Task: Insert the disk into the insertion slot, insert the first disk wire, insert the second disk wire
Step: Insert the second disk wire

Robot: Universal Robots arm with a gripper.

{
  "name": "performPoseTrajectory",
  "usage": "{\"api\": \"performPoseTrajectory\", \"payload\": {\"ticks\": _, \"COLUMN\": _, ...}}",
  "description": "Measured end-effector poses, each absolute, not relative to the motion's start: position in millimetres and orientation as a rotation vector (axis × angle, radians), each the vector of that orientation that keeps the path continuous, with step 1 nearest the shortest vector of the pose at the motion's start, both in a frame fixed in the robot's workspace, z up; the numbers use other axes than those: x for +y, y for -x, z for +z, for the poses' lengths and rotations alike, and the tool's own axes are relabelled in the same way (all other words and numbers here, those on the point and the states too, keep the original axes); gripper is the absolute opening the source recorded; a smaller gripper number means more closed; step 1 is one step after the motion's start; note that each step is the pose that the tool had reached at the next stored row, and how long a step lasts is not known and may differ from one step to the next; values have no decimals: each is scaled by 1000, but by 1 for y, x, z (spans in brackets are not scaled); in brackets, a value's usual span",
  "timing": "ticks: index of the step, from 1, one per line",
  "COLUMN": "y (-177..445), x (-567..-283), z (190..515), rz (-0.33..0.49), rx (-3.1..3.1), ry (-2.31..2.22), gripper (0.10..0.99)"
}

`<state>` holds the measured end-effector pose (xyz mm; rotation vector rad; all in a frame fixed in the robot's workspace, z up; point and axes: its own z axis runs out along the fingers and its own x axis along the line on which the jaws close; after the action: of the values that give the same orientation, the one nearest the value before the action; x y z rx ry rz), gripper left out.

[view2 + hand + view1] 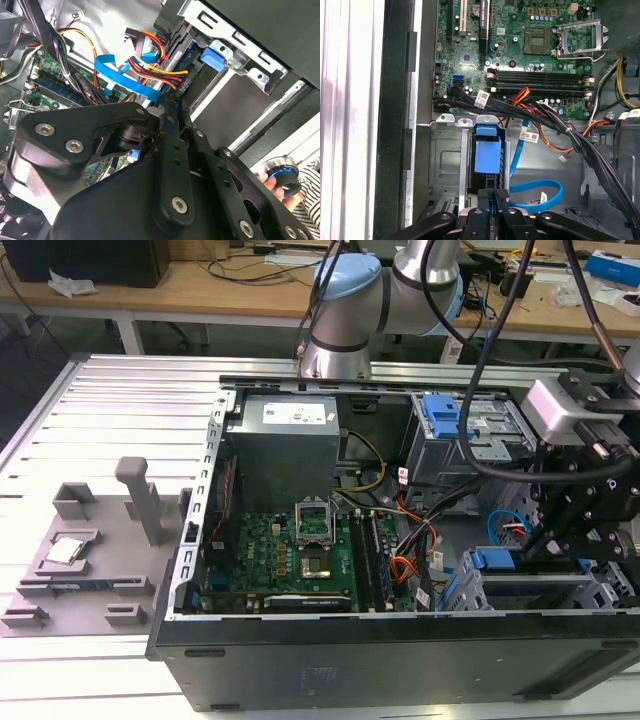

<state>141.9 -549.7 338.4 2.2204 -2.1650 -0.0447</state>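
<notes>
In its slot [445,165], the blue-handled disk [487,152] sits.

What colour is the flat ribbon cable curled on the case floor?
Bright blue; the curled flat ribbon cable shows best in the first wrist view.

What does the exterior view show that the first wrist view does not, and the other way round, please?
The exterior view takes in the slotted metal table, a grey fixture tray holding a processor chip, and the power supply. The first wrist view brings out small blue connectors at the board's edge and a white cable tag. Both show the motherboard's open processor socket, the memory slots and the disk's blue carrier standing in the grey bay.
</notes>
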Motion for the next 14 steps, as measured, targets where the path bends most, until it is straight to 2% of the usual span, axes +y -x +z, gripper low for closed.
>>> {"api": "performPoseTrajectory", "payload": {"ticks": 14, "y": -142, "x": -546, "z": 337, "rz": -52, "rx": -2168, "ry": -2224, "gripper": 165}}
